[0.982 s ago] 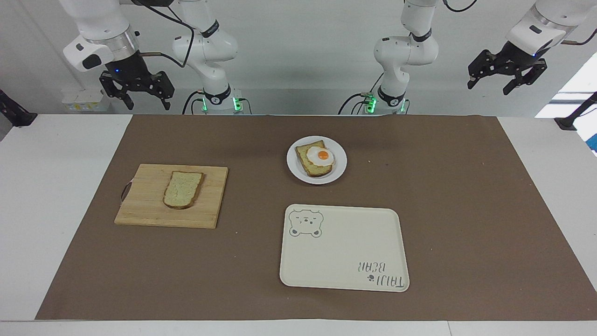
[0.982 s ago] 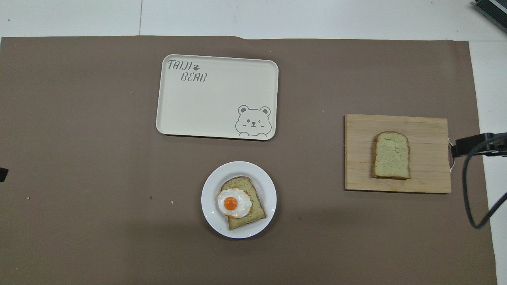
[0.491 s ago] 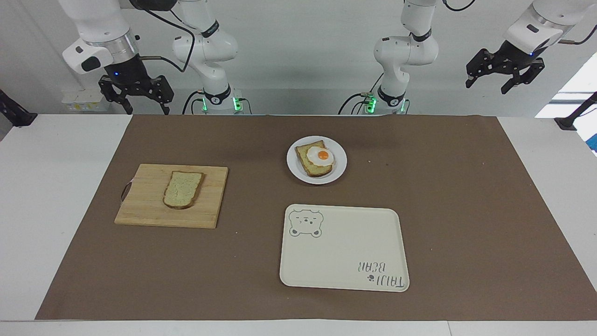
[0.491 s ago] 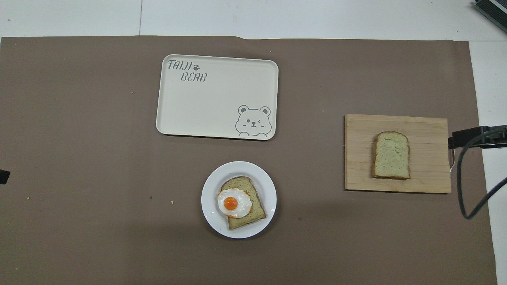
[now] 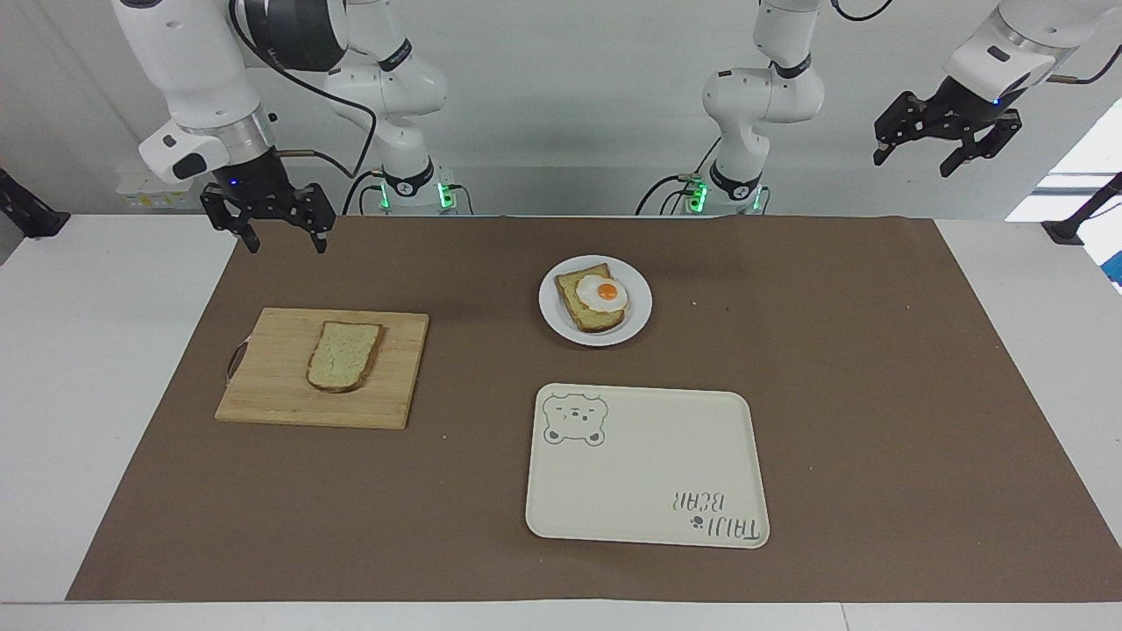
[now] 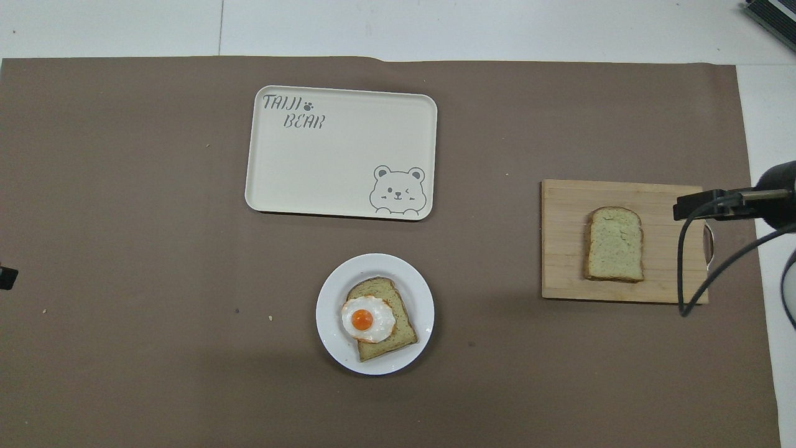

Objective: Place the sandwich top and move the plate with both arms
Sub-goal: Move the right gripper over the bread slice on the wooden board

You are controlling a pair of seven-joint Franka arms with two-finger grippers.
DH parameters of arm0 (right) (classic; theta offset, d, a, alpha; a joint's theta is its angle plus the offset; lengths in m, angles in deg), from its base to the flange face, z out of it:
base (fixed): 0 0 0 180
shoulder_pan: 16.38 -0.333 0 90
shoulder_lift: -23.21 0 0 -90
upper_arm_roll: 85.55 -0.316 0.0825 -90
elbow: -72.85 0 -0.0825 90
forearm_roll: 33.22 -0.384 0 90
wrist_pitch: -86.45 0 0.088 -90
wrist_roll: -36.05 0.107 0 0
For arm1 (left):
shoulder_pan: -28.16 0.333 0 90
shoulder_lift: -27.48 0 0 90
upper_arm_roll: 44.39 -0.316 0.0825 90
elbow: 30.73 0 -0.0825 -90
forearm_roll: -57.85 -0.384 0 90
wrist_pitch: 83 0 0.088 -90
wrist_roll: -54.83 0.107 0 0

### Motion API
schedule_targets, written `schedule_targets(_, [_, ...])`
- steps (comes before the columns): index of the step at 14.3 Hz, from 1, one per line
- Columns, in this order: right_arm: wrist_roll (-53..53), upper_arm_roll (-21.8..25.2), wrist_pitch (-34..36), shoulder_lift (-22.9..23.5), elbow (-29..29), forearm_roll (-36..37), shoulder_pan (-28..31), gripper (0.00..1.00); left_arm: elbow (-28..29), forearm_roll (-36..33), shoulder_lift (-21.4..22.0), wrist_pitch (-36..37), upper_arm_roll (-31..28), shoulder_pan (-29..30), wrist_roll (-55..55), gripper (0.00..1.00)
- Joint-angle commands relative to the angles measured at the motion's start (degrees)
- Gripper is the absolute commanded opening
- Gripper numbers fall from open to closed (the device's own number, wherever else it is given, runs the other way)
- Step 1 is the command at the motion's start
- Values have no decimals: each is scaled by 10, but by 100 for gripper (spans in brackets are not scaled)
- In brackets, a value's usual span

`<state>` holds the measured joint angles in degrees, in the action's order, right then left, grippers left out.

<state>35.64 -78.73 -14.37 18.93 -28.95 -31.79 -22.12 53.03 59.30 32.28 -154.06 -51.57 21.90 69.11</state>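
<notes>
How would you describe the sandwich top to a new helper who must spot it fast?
Find the wooden cutting board at the right arm's end of the brown mat. The sandwich top lies flat on it, the only thing on the board. It is a plain bare slice, while the other slice sits on the plate under a fried egg.

We saw even, bright, diffuse light, soft faint shadows, sharp focus, and daylight glare at one edge.
</notes>
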Motion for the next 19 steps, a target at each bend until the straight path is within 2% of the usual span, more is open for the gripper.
schedule_targets(1, [-16,0,-52,20,-35,-10,6,100,20,3,18,-4,-6,-9,0,100])
schedule_targets(6, [-22,0,-99,75,-49,-11,32,100,20,3,18,-5,-6,-9,0,100])
schedule_targets(9, [-49,0,-155,87,-88,-11,50,100,20,3,18,-5,-6,-9,0,100])
schedule_targets(12, [-63,0,-176,88,-114,-12,68,100,20,3,18,-5,-6,-9,0,100])
schedule_targets(15, [-136,0,-200,103,-144,-118,101,100,20,3,18,-6,-6,-9,0,100])
schedule_targets(19, [-177,0,-220,111,-172,-135,117,100,20,3,18,-6,-6,-9,0,100])
